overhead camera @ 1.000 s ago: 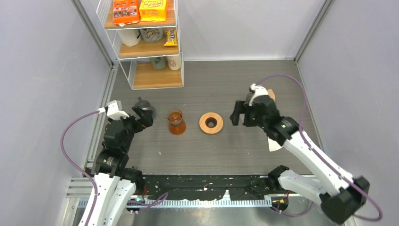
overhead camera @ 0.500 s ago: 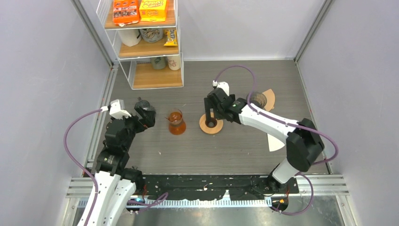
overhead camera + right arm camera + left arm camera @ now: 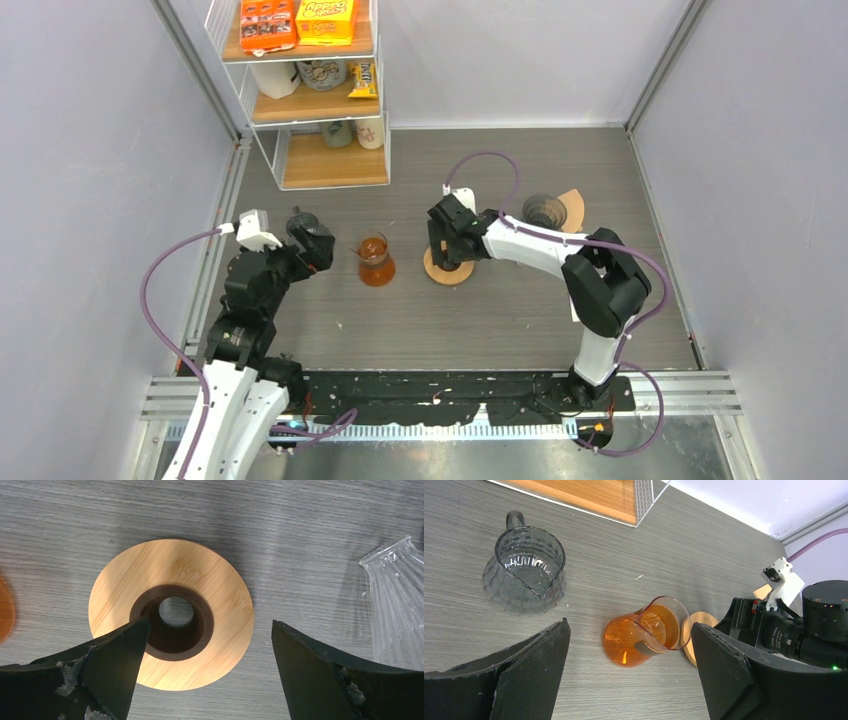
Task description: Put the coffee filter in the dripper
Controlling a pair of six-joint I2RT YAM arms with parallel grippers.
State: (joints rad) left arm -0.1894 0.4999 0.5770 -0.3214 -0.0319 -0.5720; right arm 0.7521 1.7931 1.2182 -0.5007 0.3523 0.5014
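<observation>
Dripper base [image 3: 222, 597], right tool [image 3: 208, 626] newly overhead

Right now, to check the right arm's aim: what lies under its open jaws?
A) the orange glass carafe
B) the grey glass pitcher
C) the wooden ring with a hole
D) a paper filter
C: the right wrist view shows the wooden ring framed between the two open jaws.
</observation>
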